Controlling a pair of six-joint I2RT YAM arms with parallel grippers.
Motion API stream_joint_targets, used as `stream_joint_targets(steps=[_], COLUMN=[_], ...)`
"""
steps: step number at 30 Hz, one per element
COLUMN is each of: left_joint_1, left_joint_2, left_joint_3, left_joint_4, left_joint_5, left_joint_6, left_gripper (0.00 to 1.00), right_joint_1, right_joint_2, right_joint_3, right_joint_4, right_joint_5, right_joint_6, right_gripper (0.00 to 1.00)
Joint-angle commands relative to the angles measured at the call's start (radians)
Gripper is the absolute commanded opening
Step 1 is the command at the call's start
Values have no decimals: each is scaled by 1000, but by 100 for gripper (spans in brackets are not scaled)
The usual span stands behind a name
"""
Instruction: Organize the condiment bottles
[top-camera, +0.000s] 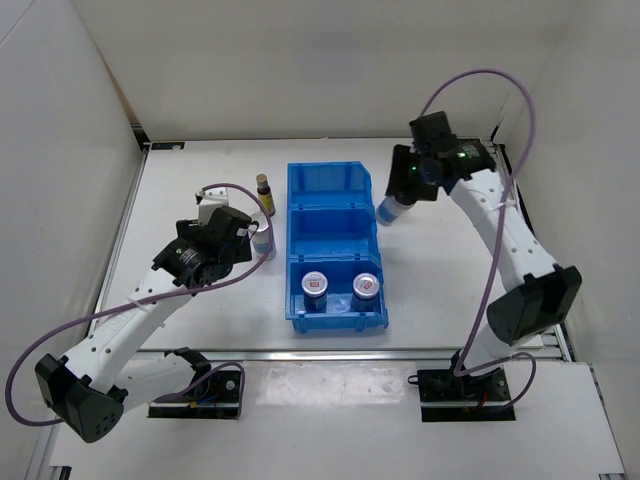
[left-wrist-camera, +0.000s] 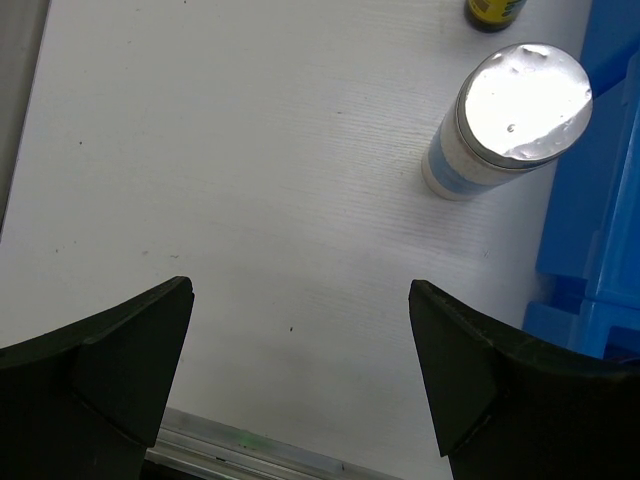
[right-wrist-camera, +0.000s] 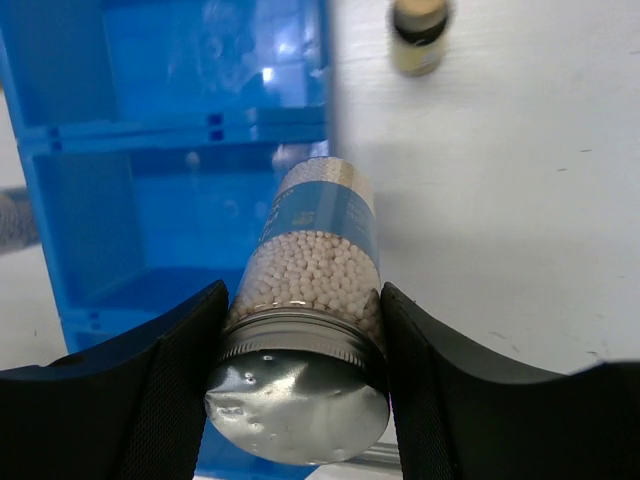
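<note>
Condiment bottles (top-camera: 315, 285) are part sorted. Two silver-lidded jars (top-camera: 366, 286) already sit side by side in the blue bin (top-camera: 330, 170), in the compartment left of the right pincer (right-wrist-camera: 305, 295) and back toward its arm's base. That pincer is pinching a white bottle (right-wrist-camera: 315, 230) of pale beads just below its silvery top, with a finger pressed on either side. The bottle leans, and I cannot tell whether its foot touches the surface (top-camera: 430, 290).

The step in hand looks like carrying this bottle into the bin. The next move calls for a lift that clears the bin wall just left of the pincer, then a short shift left over a compartment; the middle and far ones both look free. An amber bottle (right-wrist-camera: 420, 35) stands ahead of the pincer, off that path.

The left pincer (left-wrist-camera: 300, 300) is spread wide and holds nothing. The second white bottle (left-wrist-camera: 510, 110) stands ahead and to its right, close to the bin, with bare surface between. Another amber bottle (top-camera: 264, 186) stands beyond.
</note>
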Motion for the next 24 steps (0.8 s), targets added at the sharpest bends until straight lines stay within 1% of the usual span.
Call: stream_joint_targets(steps=[1, 6, 12, 14, 16, 17, 19, 20, 22, 23, 24], left_joint_1=[5, 5, 5, 5, 5, 5, 5, 5, 5, 5, 5], left_joint_2=[-7, -7, 3, 3, 12, 21, 21, 30, 30, 30, 30], left_joint_3=[26, 26, 26, 26, 26, 26, 26, 26, 26, 26, 26], left_joint_4=[13, 13, 13, 13, 13, 13, 13, 13, 13, 13, 13], left_joint_5=[-17, -17, -17, -17, -17, -17, -17, -17, -17, -17, -17], left_joint_6=[6, 6, 6, 6, 6, 6, 6, 6, 6, 6, 6], left_gripper=[100, 100, 100, 100, 100, 100, 100, 100, 100, 100, 100], right_joint_1=[73, 137, 159, 159, 159, 159, 168, 168, 168, 168, 168], right_joint_2=[64, 158, 265, 295, 310, 319, 319, 328, 328, 328, 328], right_joint_3=[52, 87, 87, 87, 87, 87, 96, 96, 106, 115, 115], right_joint_4=[41, 41, 41, 41, 41, 41, 50, 50, 50, 50, 50], right_joint_5=[-73, -101, -101, -101, -101, -92, -81, -81, -81, -81, -81], right_joint_6=[-17, -7, 11, 11, 11, 11, 11, 11, 11, 11, 11], right_gripper=[0, 0, 0, 3, 12, 24, 35, 50, 59, 69, 75])
